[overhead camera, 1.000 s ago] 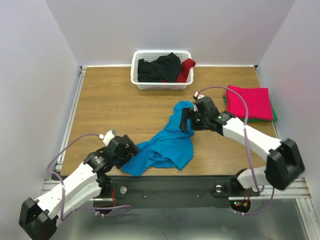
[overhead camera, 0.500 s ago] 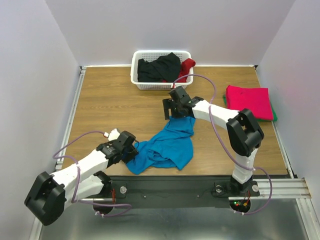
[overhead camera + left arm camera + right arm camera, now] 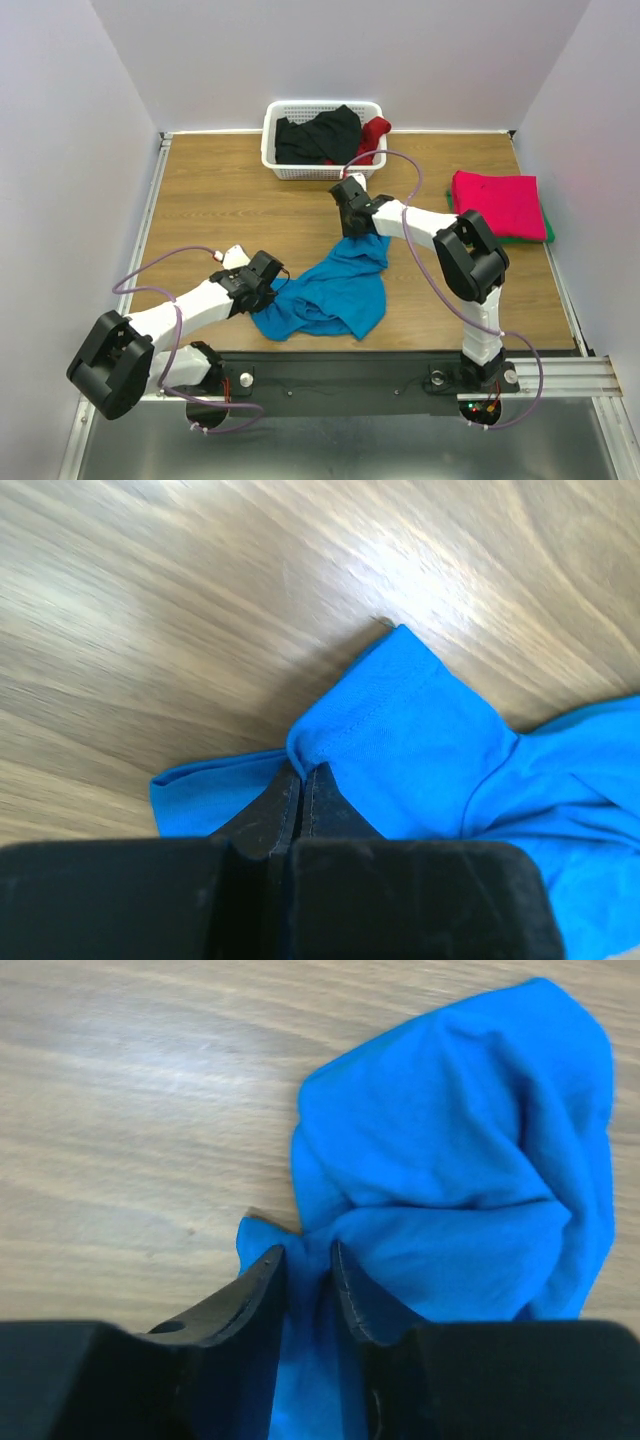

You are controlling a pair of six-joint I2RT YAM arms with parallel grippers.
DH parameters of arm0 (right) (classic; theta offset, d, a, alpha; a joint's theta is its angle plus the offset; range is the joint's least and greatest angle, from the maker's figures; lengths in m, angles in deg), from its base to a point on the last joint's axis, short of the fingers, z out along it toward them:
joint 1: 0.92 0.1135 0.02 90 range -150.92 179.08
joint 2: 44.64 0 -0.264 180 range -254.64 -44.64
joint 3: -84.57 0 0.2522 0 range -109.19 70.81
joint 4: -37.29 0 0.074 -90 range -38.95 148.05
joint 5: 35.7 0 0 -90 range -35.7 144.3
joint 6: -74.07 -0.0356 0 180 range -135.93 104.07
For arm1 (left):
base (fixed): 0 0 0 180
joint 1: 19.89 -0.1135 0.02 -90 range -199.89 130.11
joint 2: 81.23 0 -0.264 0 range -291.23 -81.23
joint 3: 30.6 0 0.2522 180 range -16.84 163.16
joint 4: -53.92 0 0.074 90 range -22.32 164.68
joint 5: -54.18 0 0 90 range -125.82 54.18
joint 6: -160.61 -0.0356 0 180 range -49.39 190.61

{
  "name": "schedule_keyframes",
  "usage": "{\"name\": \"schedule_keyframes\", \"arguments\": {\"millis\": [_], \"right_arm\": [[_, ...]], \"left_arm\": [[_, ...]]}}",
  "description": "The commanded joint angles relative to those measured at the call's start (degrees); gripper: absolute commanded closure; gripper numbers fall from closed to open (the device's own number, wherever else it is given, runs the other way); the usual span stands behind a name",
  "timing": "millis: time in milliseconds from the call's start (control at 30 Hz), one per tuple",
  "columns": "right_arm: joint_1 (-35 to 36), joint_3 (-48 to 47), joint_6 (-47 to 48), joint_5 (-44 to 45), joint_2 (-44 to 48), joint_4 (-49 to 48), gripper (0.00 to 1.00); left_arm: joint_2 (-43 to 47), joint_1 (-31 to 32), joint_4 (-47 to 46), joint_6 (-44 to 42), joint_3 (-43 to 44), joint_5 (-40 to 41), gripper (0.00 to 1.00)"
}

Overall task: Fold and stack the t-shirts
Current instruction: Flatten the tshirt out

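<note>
I am gripping the blue shirt on the counter.
Left claw and right claw are each pinching its cloth.

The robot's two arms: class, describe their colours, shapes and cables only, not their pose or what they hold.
The left arm and right arm have white tubular links joined by bulky black joints. A thin lilac cable loops along each. The left gripper and right gripper are black, with flat tapering fingers.

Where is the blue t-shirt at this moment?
In the top view, the blue t-shirt lies crumpled on the table, near centre, between the left gripper and the right gripper, both shut on it.
</note>
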Motion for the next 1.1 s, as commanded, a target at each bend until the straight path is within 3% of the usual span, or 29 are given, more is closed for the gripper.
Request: {"name": "schedule_keyframes", "arguments": {"millis": [0, 167, 333, 567, 867, 1067], "right_arm": [[0.5, -1.31, -2.18, 10.07, -0.12, 0.1, 0.75], [-0.11, 4.84, -7.54, 19.59, 4.71, 1.86, 0.99], [-1.69, 11.61, -9.05, 20.39, 14.72, 2.04, 0.99], [-1.87, 12.67, -5.62, 16.97, 27.91, 2.39, 0.99], [-2.14, 14.52, -5.53, 22.14, 44.69, 5.99, 0.99], [-2.22, 8.9, -5.89, 28.04, 56.39, 8.1, 0.99]], "left_arm": [[0.14, -0.05, 1.99, -2.11, 0.19, 7.65, 1.0], [-1.95, -1.89, -3.72, -6.77, 1.33, 8.8, 1.0], [-7.14, -4.35, -9.71, -12.57, 5.89, 8.01, 1.0], [-7.95, -4.44, -5.15, -17.93, 18.72, 13.19, 1.0], [8.74, -4.53, 2.59, -21.09, 29.35, 22.41, 1.0], [20.35, -4.53, 3.74, -26.27, 36.47, 23.92, 1.0]]}}
